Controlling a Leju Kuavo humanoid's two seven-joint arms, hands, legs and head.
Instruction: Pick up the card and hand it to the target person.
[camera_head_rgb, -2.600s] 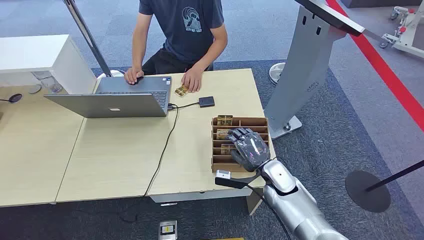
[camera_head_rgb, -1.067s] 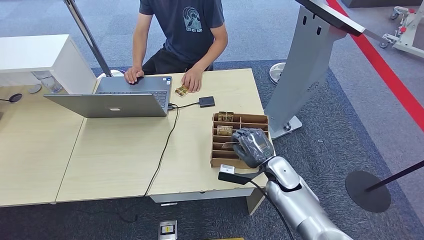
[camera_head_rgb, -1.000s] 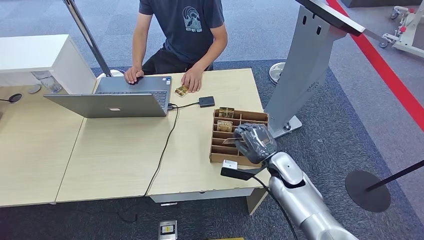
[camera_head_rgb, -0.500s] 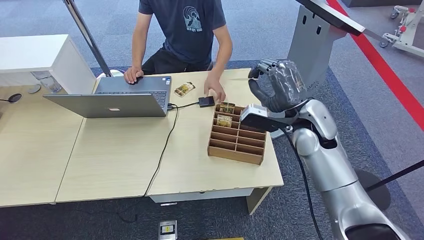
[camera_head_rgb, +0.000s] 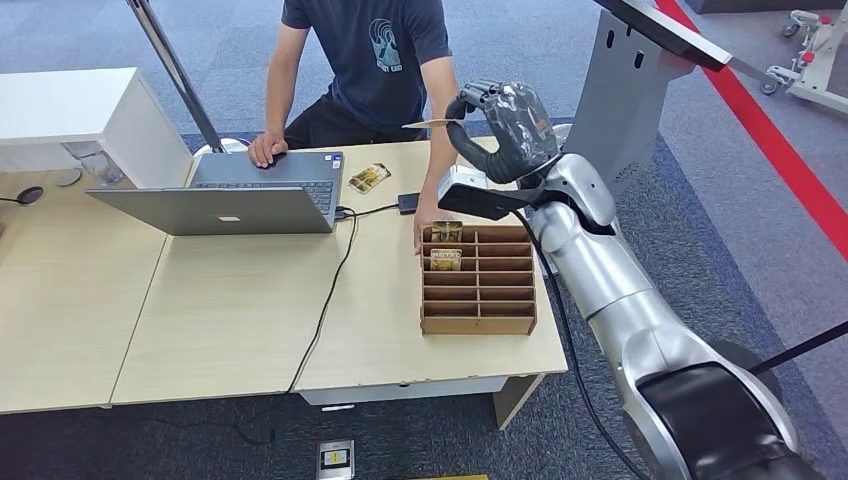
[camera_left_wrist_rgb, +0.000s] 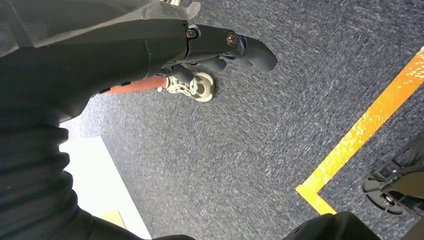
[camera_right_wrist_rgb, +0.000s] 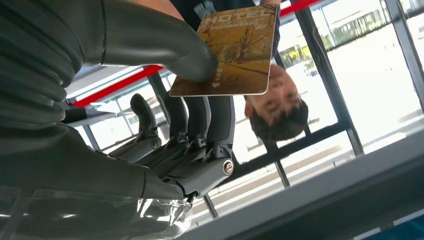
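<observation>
One card (camera_head_rgb: 428, 124) pinched in right hand (camera_head_rgb: 503, 128), now raised toward person (camera_head_rgb: 372, 62).

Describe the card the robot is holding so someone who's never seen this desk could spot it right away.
Start at the wooden tray near the desk's right edge and follow the silver arm up to the right hand, raised toward the seated person. The card is pinched there, flat and in mid-air, while the other cards sit in the tray or lie by the laptop.

**Hidden, cropped or illegible**

The person (camera_head_rgb: 385, 70) is cut off at the head view's top edge. In the right wrist view, the thumb (camera_right_wrist_rgb: 150, 42) covers part of the card (its print is only partly legible). The cards in the wooden organizer (camera_head_rgb: 478, 322) are too small to read.
</observation>
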